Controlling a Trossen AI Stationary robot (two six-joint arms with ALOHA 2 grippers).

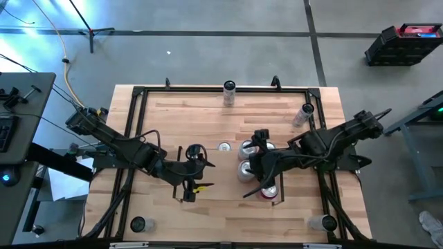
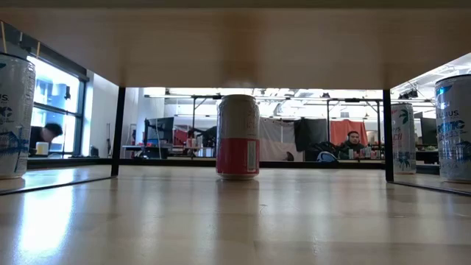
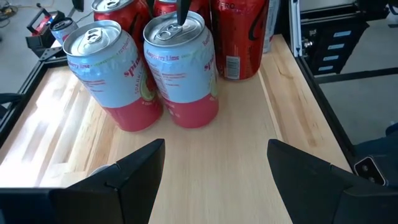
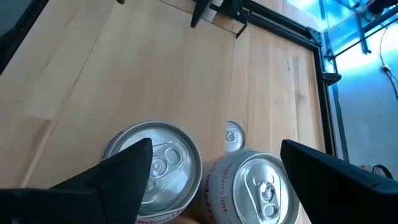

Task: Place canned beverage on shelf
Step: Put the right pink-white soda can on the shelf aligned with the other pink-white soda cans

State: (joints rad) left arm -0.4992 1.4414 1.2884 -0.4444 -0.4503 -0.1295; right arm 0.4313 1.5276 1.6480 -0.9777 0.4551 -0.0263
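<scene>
Several cans stand grouped on the light-wood shelf (image 3: 211,143) between thin black rails. Nearest my left gripper are two pink and pale-blue cans (image 3: 112,74) (image 3: 180,68), with red cans (image 3: 239,37) behind them. My left gripper (image 3: 214,165) (image 1: 197,181) is open and empty, high above the wood, a short way left of the group. My right gripper (image 4: 214,168) (image 1: 252,160) is open above the tops of two cans (image 4: 158,165) (image 4: 258,186). I cannot tell whether it touches them. A lone can (image 1: 223,146) (image 2: 237,136) stands apart, left of the group.
Single cans stand by the frame at the far edge (image 1: 229,93), the far right (image 1: 303,114) and both near corners (image 1: 138,223) (image 1: 322,223). The black frame (image 1: 131,138) edges the tabletop. Bare wood lies between my left gripper and the group. People sit in the room beyond the table (image 2: 353,140).
</scene>
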